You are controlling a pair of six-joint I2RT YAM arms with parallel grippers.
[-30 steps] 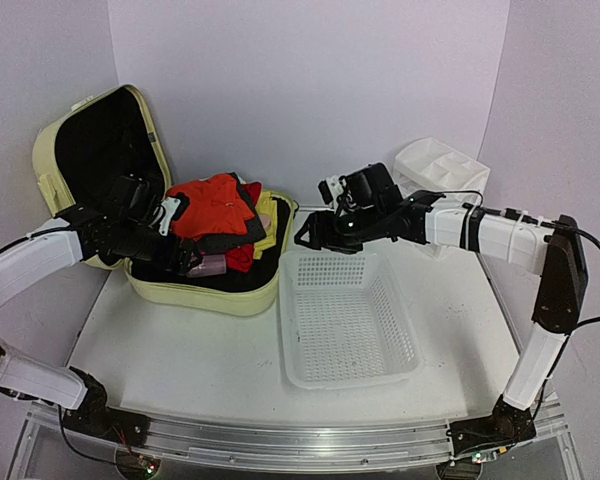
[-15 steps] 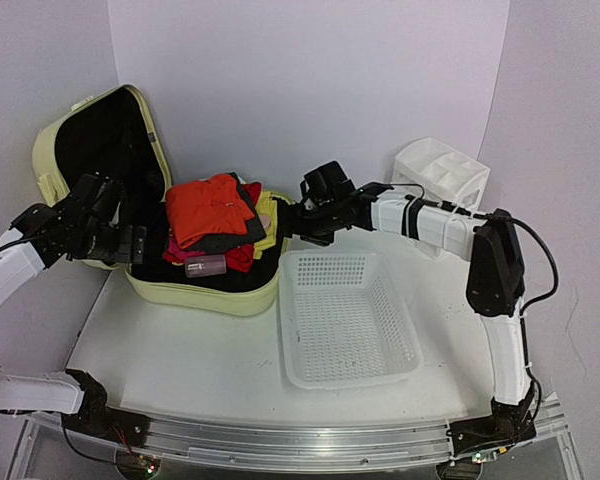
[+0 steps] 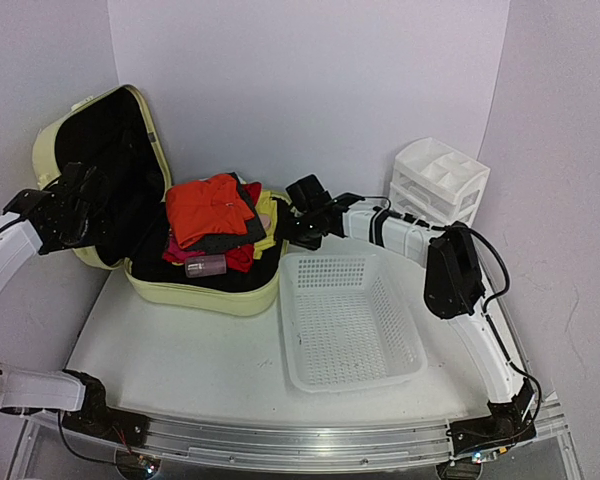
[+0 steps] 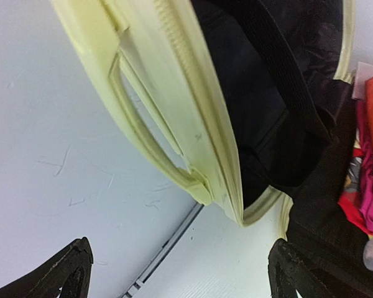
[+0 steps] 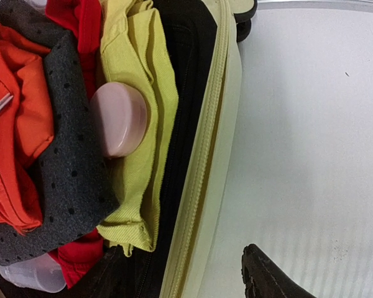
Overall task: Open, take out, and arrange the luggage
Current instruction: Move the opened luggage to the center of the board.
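The left fingers point(image 4: 69, 277) stood spread wide with nothing between them, and the luggage point(image 3: 205, 292), open on the table point(image 3: 180, 355), had its raised lid and moulded handle just ahead of them. Both of the right fingers point(image 5: 268, 280) showed, and they stood partly open. The luggage's zipped edge lay just beside them, with folded clothes point(image 5: 133, 155) and a pink round case point(image 5: 118, 119) beyond.

Piled clothes point(image 3: 212, 212) fill the luggage point(image 3: 205, 292), its raised lid point(image 3: 108, 150) blocks the left, the basket point(image 3: 350, 320) crowds the right.
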